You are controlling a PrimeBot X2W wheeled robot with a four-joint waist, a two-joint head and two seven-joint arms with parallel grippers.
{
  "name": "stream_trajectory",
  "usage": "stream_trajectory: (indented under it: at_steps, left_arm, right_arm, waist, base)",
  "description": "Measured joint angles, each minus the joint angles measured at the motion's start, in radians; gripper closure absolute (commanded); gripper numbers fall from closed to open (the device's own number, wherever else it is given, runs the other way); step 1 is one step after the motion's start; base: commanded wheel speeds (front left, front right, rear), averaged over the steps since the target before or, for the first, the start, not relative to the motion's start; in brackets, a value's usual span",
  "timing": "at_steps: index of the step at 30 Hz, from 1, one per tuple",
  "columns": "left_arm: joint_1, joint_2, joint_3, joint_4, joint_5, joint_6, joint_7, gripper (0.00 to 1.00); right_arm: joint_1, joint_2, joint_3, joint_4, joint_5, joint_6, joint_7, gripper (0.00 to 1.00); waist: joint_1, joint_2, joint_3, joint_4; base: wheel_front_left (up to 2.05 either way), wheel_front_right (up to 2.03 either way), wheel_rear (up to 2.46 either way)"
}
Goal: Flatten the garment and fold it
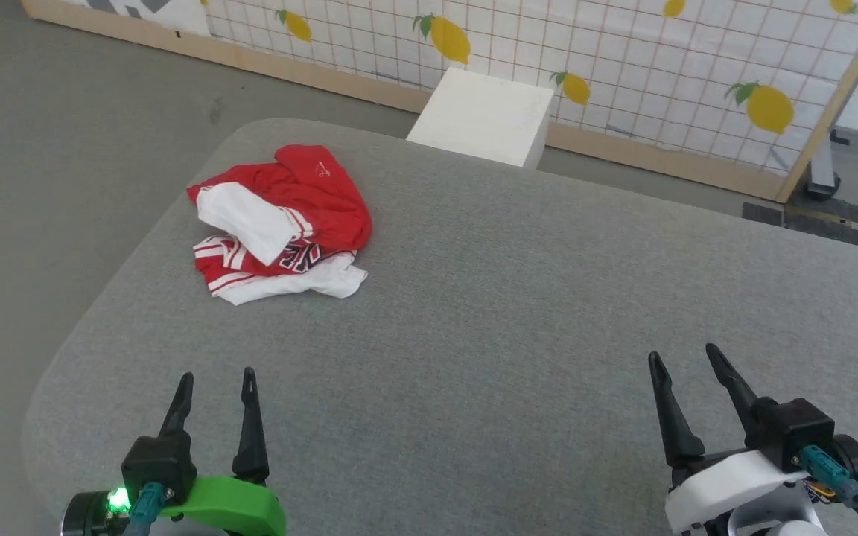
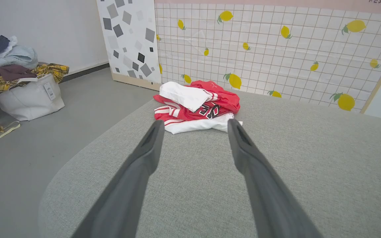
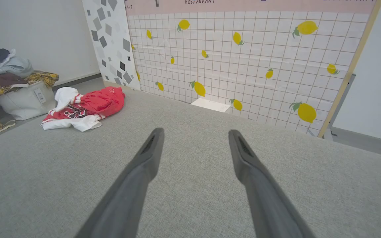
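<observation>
Red and white, the garment lies crumpled near the far left corner of the grey table. Left gripper and right gripper hover well short of it, jaws spread and empty.

Count: one garment on one grey padded table. Two grippers, the left gripper and the right gripper, carry two dark fingers each, four in all. Off the table: one white box, one lemon-print panel, one panel of grey squares, one white bag heaped with clothes, too tangled to count.
</observation>
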Motion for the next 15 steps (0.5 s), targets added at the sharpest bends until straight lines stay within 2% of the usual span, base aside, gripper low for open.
stream_trajectory:
  at_steps: [15]
  left_arm:
    - [0.019,0.000,-0.003,0.014,-0.010,0.004,-0.033,0.00]
  right_arm:
    - [0.005,0.000,0.008,0.028,0.010,0.000,-0.034,0.00]
  waist:
    - [0.0000,0.0000,-0.012,0.063]
  base:
    - [0.00,0.00,0.00]
